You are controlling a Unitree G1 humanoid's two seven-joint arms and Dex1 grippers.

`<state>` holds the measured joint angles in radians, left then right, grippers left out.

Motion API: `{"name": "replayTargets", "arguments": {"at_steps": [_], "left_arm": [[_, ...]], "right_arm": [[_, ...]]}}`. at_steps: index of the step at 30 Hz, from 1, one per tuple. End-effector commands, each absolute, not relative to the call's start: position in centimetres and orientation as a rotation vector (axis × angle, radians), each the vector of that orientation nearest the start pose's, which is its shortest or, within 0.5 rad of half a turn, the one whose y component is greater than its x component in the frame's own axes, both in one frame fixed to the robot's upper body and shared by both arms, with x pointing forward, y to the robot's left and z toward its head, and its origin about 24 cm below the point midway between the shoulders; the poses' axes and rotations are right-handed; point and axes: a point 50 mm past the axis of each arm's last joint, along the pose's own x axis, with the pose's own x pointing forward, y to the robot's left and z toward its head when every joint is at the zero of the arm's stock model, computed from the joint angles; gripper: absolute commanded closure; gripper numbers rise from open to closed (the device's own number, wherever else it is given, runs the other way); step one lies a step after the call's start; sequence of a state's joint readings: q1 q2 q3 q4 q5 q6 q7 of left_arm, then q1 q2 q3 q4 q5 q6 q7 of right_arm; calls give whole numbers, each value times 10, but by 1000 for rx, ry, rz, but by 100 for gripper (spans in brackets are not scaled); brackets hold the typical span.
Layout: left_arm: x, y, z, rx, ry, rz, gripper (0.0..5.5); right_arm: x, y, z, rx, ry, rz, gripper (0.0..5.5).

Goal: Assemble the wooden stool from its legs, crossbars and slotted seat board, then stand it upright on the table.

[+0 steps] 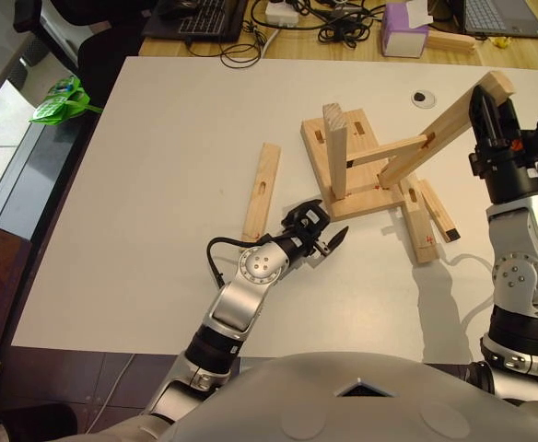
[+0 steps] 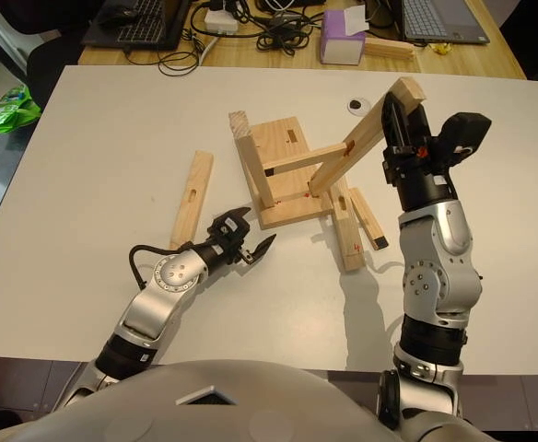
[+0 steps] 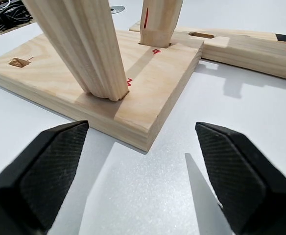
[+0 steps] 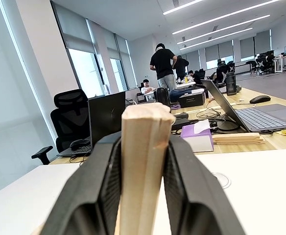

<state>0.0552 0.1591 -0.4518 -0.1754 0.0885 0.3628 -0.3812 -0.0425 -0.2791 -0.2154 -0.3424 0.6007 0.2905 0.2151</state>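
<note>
Right gripper (image 2: 401,115) clamping top of tilted leg (image 2: 361,147); foot sitting at slot of seat board (image 2: 278,138), flat on table (image 2: 112,138). You're wanting it upright before pressing (mind crossbar (image 2: 306,159)). Left gripper (image 2: 252,232) gaping beside board: brace it.

Beyond the far edge of the white worktop (image 1: 158,203) I see a light wooden desk (image 1: 306,48) butted against it. It carries a black keyboard (image 1: 200,17), a white power strip (image 1: 278,13), a tangle of black cables (image 1: 347,23), a purple tissue box (image 1: 403,28) and, toward the far right corner, a grey open laptop (image 1: 499,17). A small round black cable port (image 1: 422,98) sits in the worktop near its far edge. Off the left edge lies a crumpled green plastic bag (image 1: 62,99).
</note>
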Motion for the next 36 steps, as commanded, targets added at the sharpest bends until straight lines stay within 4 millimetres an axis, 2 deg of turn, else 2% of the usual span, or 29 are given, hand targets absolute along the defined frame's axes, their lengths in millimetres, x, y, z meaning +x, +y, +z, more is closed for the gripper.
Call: {"name": "replayTargets", "arguments": {"at_steps": [1, 4, 9, 15, 21, 25, 26, 31, 36], "left_arm": [[210, 66, 20, 242, 312, -771, 147], [210, 68, 20, 242, 311, -768, 147], [209, 68, 18, 237, 317, -761, 147], [210, 67, 19, 235, 313, -751, 147], [209, 68, 20, 230, 308, -719, 147], [211, 69, 20, 235, 309, -716, 147], [211, 70, 21, 236, 309, -718, 147], [211, 69, 21, 242, 309, -738, 147], [214, 69, 31, 248, 262, -726, 147]], "right_arm": [[249, -215, 105, 267, -40, 179, 447], [254, -215, 96, 299, 28, 142, 447], [261, -207, 101, 346, 67, 178, 447], [260, -194, 100, 230, 100, 271, 447], [265, -192, 95, 161, 115, 311, 447], [270, -196, 97, 319, 120, 263, 447], [270, -196, 98, 337, 120, 254, 447], [260, -187, 97, 166, 114, 316, 447], [259, -192, 97, 224, 109, 298, 447]]}}
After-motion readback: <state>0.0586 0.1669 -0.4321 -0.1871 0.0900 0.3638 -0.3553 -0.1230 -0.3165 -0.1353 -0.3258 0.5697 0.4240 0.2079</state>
